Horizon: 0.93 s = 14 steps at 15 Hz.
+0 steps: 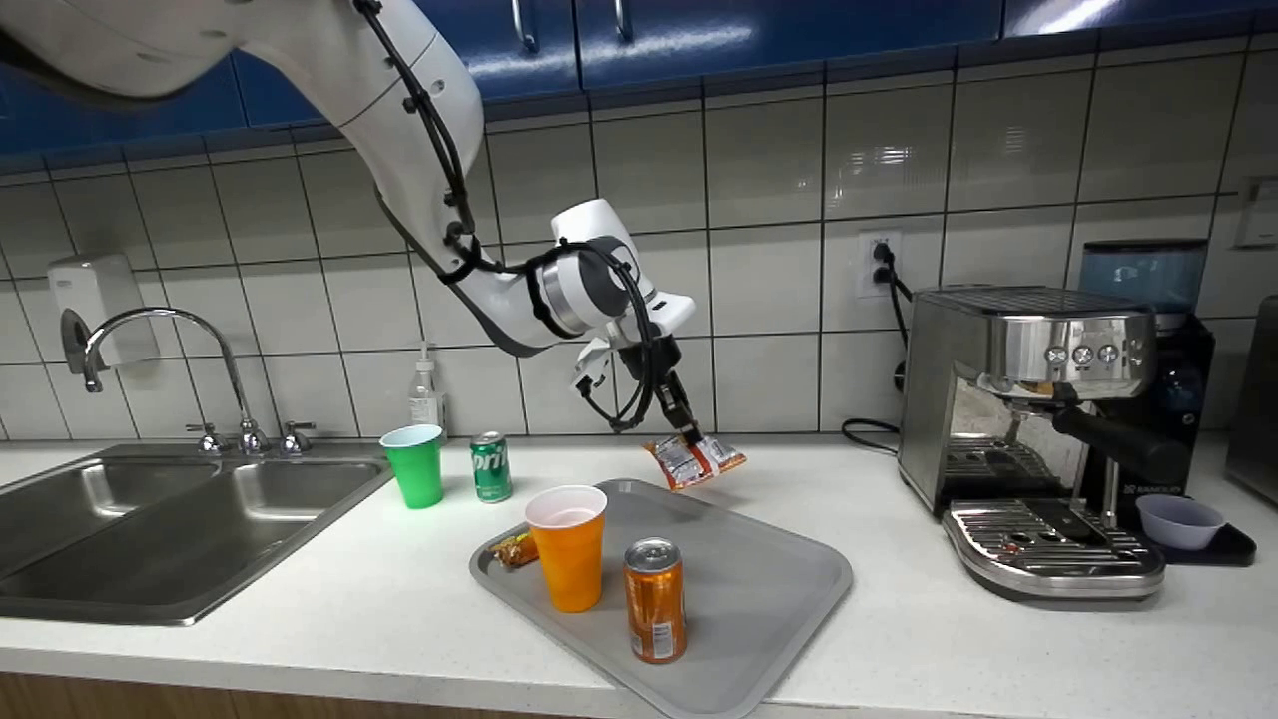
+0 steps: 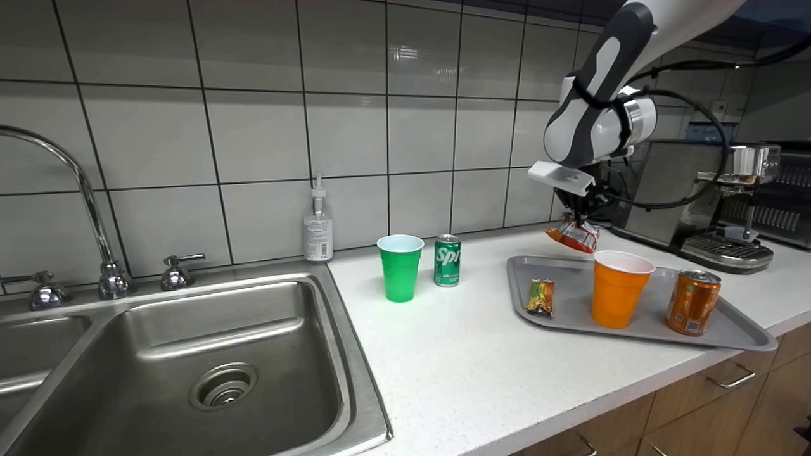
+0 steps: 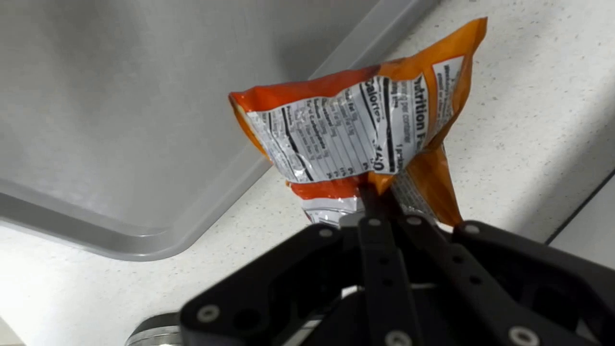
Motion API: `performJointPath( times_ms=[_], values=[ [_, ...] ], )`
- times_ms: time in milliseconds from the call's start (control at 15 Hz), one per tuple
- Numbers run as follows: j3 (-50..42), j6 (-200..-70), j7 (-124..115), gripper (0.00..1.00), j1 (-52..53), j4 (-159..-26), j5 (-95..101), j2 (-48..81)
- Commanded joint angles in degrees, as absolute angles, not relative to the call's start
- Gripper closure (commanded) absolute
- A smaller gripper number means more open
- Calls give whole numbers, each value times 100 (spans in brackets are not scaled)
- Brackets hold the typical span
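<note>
My gripper [image 3: 379,193] pinches a fold of the snack bag [image 3: 331,139], which hangs above the counter [image 1: 879,639] near the tray [image 1: 749,569]. The bag looks slippery and the pinch is small, so it could slip out. If I swing too low, it could knock over the orange cup [image 1: 569,559].

Behind the gripper [image 1: 693,436], a pale tiled wall [image 1: 764,275], dark-grouted, with an outlet [image 1: 869,262]. High above it, glossy blue cabinets [image 1: 789,45] with metal handles [image 1: 622,18], streaked with reflected light [image 1: 1068,14]. Below it, a white speckled counter [image 1: 399,569]; farther down, wood-coloured drawers [image 2: 681,399]. Well apart from it, a double steel sink [image 1: 240,544], set into the counter.
</note>
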State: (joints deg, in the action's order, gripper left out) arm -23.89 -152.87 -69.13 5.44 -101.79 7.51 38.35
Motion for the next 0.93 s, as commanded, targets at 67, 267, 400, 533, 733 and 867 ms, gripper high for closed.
performJointPath(
  times_ms=[67,267,400,533,733,867],
  values=[
    [-2580,-15440,-7036,100,775,-10817,1095,3399],
    [-2671,-15485,-7071,100,877,-11010,1244,3331],
    [-2717,-15477,-7082,100,917,-11122,1326,3297],
    [-2766,-15464,-7111,100,962,-11212,1381,3285],
    [-2824,-15441,-7148,100,1004,-11308,1425,3293],
    [-2849,-15428,-7168,100,1022,-11357,1445,3307]
  ],
)
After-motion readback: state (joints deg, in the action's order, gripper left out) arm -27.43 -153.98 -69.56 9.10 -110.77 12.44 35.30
